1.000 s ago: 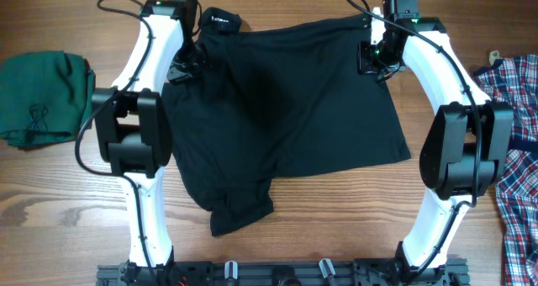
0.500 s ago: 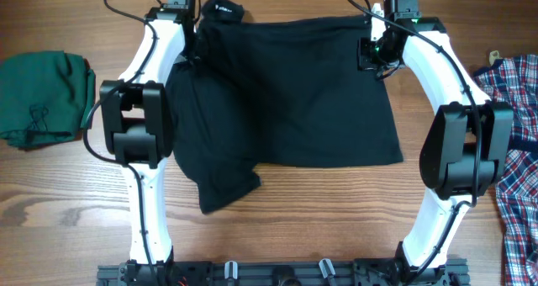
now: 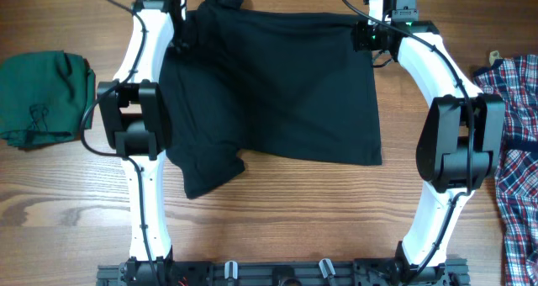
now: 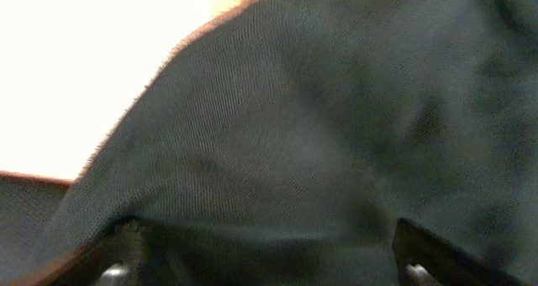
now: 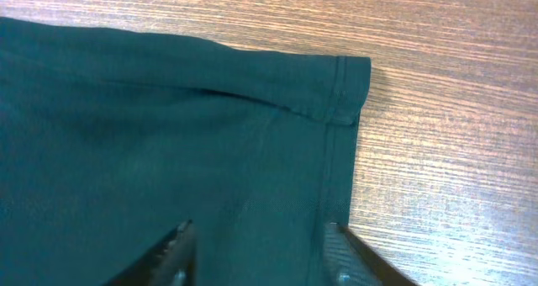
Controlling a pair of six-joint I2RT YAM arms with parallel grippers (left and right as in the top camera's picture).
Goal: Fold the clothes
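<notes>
Stood with left gripper [image 4: 265, 246] and right gripper [image 5: 256, 244] parted, empty, over the black shirt [image 3: 277, 92]; risked loose cloth catching and dragging on lift-off.

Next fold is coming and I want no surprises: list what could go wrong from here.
1. The shirt is bunched at its near left end; folding now would likely trap that lump.
2. Cloth drapes right over the open left claw; pulling away could drag it.
3. The open right claw is near the hem corner; a careless lift might catch it.

Robot lab: wooden table [image 3: 319, 214]
</notes>
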